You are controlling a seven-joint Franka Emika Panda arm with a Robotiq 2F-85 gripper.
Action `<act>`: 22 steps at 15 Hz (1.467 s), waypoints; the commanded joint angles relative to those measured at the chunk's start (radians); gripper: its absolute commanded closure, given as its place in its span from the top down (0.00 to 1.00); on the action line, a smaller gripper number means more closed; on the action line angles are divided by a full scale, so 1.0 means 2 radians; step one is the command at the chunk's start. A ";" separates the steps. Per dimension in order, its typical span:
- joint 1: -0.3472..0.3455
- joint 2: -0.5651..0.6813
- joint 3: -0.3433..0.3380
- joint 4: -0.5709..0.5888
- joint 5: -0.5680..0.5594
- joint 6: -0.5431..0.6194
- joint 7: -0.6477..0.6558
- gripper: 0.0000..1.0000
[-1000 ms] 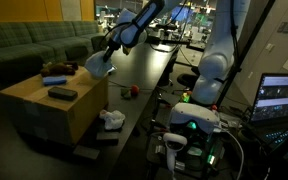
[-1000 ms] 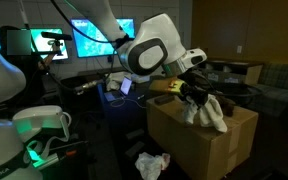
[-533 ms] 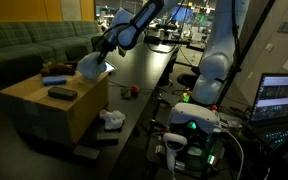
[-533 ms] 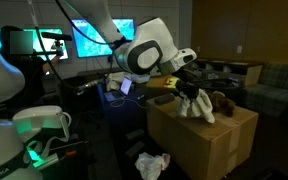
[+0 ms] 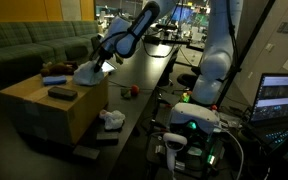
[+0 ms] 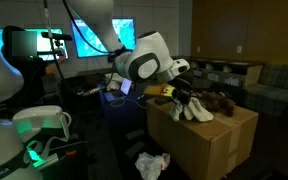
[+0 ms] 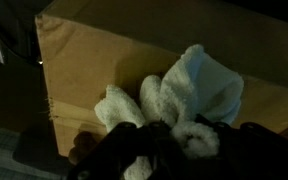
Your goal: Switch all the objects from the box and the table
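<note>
My gripper (image 5: 101, 63) is shut on a white cloth rag (image 5: 87, 73), which hangs just over the near top edge of the tan cardboard box (image 5: 44, 112). From the opposite side, the gripper (image 6: 181, 94) holds the rag (image 6: 197, 109) low over the box (image 6: 209, 143). In the wrist view the rag (image 7: 196, 88) bulges out between my dark fingers above the box top (image 7: 89, 65). A dark flat block (image 5: 62, 93) and a small blue item (image 5: 54, 80) lie on the box. A red ball (image 5: 132, 90) and another white rag (image 5: 111, 118) lie on the black table (image 5: 149, 68).
A green sofa (image 5: 24, 45) stands behind the box. A flat dark block (image 5: 85, 152) lies below the box's corner. The robot's base (image 5: 189, 118) and a lit laptop (image 5: 281, 97) sit beside the table. A brown item (image 6: 220, 100) rests on the box.
My gripper has carried the rag away from the table side, further over the box top, and lower. The other items have not moved.
</note>
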 commanded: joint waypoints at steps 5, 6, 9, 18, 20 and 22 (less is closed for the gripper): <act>0.012 0.032 -0.001 0.025 -0.004 0.009 -0.001 0.10; 0.013 0.033 0.000 0.027 -0.003 0.009 -0.002 0.13; 0.015 0.031 0.000 0.031 -0.001 0.011 0.001 0.44; 0.034 0.007 -0.034 0.038 -0.005 0.030 0.018 1.00; 0.040 -0.001 -0.044 0.038 -0.002 0.038 0.024 1.00; 0.053 -0.008 -0.060 0.039 -0.004 0.045 0.035 1.00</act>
